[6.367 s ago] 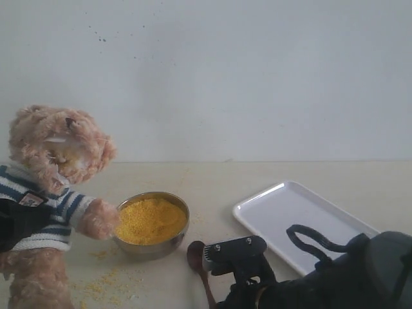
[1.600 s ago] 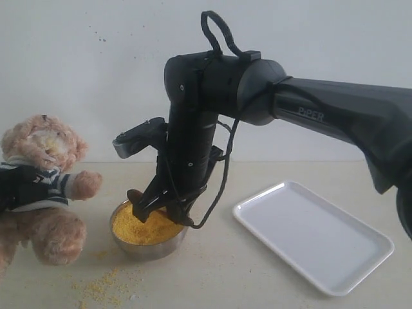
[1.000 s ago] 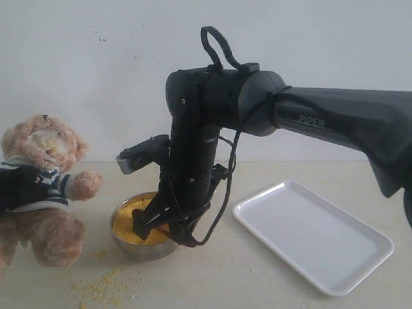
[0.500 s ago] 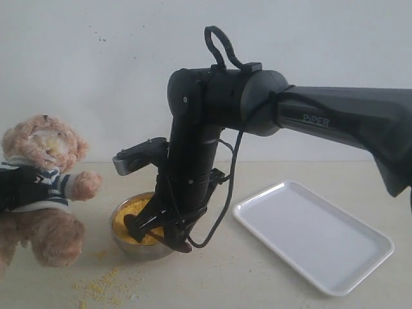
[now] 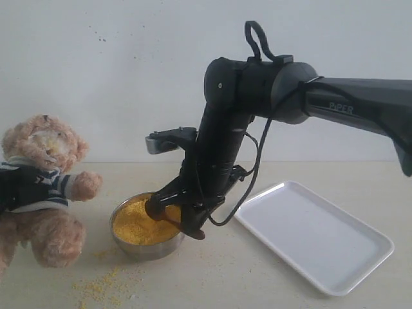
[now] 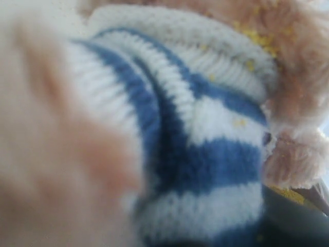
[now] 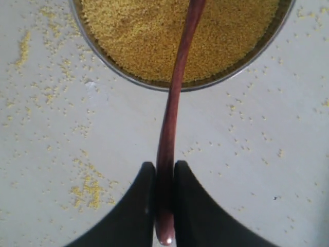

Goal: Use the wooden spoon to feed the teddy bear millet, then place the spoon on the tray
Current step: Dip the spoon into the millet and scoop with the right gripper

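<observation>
Right pincer point(image 7: 164, 168) holding the wooden spoon point(image 7: 175, 92) over the bowl of millet point(image 7: 180, 36).
Pincer closed on the handle's end; spoon bowl above the yellow mound in the steel bowl point(image 5: 145, 248); loose grains scattered on the counter point(image 5: 257, 283); teddy bear point(image 5: 42, 187) beside the bowl, raised off the counter; white tray point(image 5: 315, 235) on the bowl's other side, well apart from the spoon; left pincer point(image 5: 14, 190) dark against the bear's striped chest, open or closed cannot be told.

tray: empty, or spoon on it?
Empty. The tray is bare; the spoon is clamped in the right end effector, over the bowl.
</observation>
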Motion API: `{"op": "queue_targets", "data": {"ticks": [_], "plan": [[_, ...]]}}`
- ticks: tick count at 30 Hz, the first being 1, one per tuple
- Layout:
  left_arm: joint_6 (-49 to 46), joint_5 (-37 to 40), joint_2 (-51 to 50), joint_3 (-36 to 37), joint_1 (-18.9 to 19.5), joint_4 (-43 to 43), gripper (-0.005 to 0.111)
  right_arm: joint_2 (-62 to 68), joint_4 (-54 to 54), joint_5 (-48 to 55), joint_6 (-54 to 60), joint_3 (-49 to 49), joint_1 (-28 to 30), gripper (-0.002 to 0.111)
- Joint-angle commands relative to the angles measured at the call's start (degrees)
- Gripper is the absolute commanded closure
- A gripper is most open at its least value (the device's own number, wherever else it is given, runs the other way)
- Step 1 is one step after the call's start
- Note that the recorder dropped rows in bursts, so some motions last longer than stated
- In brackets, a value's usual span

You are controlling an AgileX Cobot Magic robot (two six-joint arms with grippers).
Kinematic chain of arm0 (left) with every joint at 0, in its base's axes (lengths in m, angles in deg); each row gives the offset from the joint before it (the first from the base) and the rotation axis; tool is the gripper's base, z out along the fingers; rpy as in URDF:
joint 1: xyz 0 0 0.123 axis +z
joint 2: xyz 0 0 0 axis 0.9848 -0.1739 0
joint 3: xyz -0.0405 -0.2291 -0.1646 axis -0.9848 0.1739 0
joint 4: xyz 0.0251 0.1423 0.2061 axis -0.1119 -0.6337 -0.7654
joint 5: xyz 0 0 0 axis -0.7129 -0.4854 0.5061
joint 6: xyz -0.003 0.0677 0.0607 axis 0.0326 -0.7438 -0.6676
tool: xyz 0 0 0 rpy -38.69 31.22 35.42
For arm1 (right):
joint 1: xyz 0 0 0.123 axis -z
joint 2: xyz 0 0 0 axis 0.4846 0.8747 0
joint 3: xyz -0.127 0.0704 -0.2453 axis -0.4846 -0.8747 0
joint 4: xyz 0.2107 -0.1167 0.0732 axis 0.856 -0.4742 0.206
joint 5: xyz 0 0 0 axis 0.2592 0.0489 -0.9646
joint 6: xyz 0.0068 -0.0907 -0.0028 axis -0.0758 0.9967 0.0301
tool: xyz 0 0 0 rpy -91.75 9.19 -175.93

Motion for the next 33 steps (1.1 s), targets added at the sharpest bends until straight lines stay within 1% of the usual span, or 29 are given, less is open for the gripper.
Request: {"op": "queue_targets", "data": {"ticks": [1,5,11,17,23,26,29,33], "plan": [[-0.3,1.1,-0.1,0.2,0.1,0.6,0.103,0.5,6.3,-0.1,-0.2,0.2,0.9,0.109],[-0.3,2.8,-0.1,0.2,0.1,0.6,0.103,2.3,10.5,-0.1,-0.2,0.3,0.9,0.109],[-0.3,3.9,-0.1,0.2,0.1,0.6,0.103,2.4,10.2,-0.1,-1.4,0.3,0.9,0.109],[-0.3,3.7,-0.1,0.2,0.1,0.6,0.103,2.7,11.0,-0.1,-2.0,1.9,2.4,0.109],[-0.7,3.8,-0.1,0.2,0.1,0.6,0.103,3.1,17.6,-0.1,3.2,1.9,3.7,0.109],[-0.7,3.8,-0.1,0.2,0.1,0.6,0.103,3.1,17.3,-0.1,2.4,1.9,3.7,0.109],[-0.7,4.0,-0.1,0.2,0.1,0.6,0.103,3.2,15.7,-0.7,-1.8,1.9,3.7,0.109],[-0.7,4.0,-0.1,0.2,0.1,0.6,0.103,3.4,12.2,-0.1,-4.7,1.9,3.6,0.109]]}}
